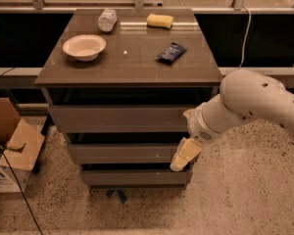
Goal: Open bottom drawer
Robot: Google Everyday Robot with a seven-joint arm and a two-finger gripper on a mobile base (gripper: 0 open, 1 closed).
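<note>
Cardboard box with open flaps sits on the speckled floor at the left edge of the frame, and a thin dark cable trails across the floor in front of it.

To its right, filling the middle of the frame, stands the grey-brown cabinet with three drawer fronts stacked below a flat top. On the left part of the top rests a shallow white bowl. Behind it, toward the upper edge, lies a crumpled clear bottle. Further right, near the back edge, is a yellow sponge, and in front of that a dark blue packet lies flat at a slant.

The bottom drawer is the lowest front, in the lower middle of the frame, just above the floor, with a dark gap along its top edge.

At the right end of the drawer stack hangs the cream-coloured gripper, pointing down and to the left. Its tip is at the dark gap between the middle front and the bottom drawer, close to the right corner. It is released, and it cannot be told whether it touches the drawer.

The thick white arm reaches in from the right edge of the frame. Above it, a thin white cord hangs against the dark background.
</note>
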